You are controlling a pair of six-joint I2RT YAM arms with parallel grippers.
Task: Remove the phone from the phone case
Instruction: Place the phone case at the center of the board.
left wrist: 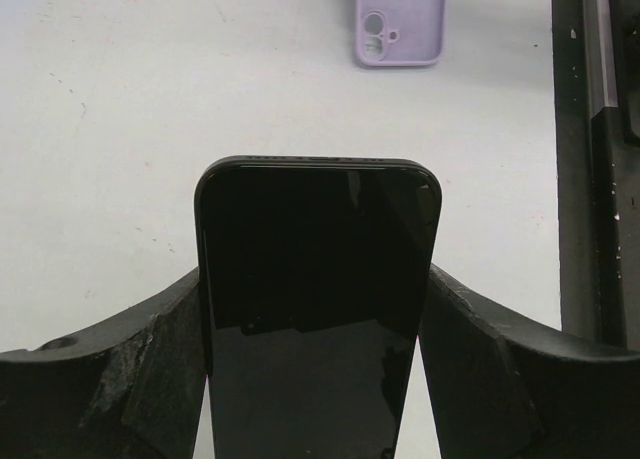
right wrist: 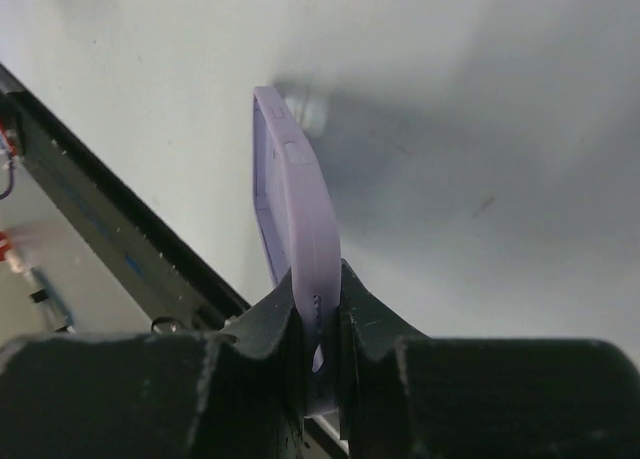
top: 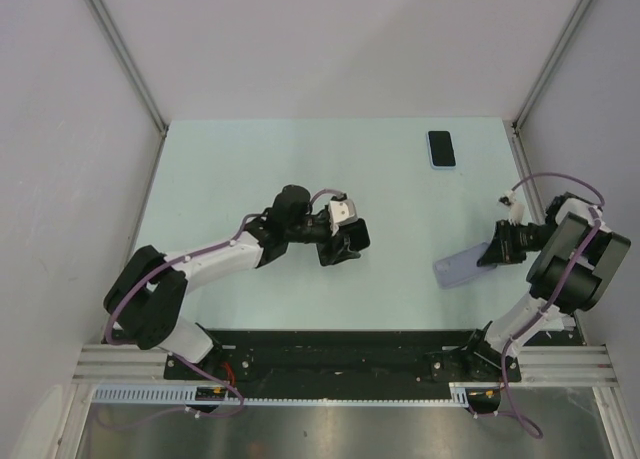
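Note:
My left gripper (top: 343,241) is shut on a bare black phone (left wrist: 315,299), screen facing the left wrist camera, its top end sticking out past the fingers (left wrist: 150,369). It holds the phone above the middle of the table. My right gripper (top: 494,251) is shut on the end of an empty lilac phone case (top: 460,268), held tilted above the table at the right. In the right wrist view the case (right wrist: 300,209) stands edge-on between the fingers (right wrist: 375,329). The case also shows at the top of the left wrist view (left wrist: 400,24).
A second phone in a light blue case (top: 441,149) lies flat at the back right of the pale table (top: 250,169). The black base rail (top: 340,351) runs along the near edge and shows in the right wrist view (right wrist: 100,199).

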